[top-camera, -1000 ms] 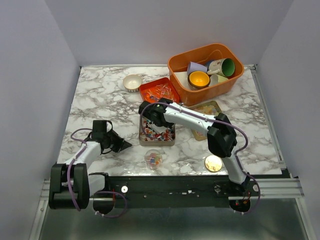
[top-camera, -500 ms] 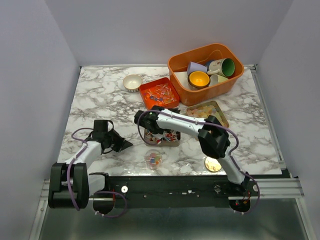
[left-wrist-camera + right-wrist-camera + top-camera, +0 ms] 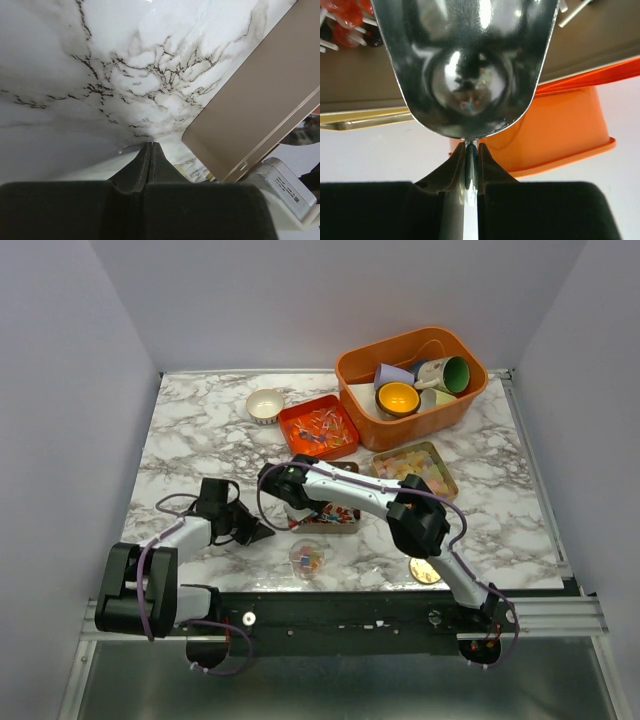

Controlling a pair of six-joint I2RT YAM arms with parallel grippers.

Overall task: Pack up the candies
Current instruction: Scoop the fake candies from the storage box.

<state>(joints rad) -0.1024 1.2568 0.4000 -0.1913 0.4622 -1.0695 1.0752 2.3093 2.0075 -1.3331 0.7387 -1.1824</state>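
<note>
My left gripper [image 3: 151, 150] is pressed together, tips close to the white, grey-veined marble table [image 3: 200, 440]. My right gripper [image 3: 471, 150] pinches a steel scoop [image 3: 470, 60] by its handle. Candies [image 3: 335, 513] lie in the tin [image 3: 340, 528] just beside it, with more in a cup [image 3: 307, 558] below. Plain pale walls [image 3: 80, 390] enclose three sides.

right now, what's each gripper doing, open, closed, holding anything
left gripper: shut, nothing between the fingers.
right gripper: shut on the handle of the metal scoop.

Mirror-shiny metal scoop [image 3: 470, 65], glossy marble table [image 3: 100, 65]
</note>
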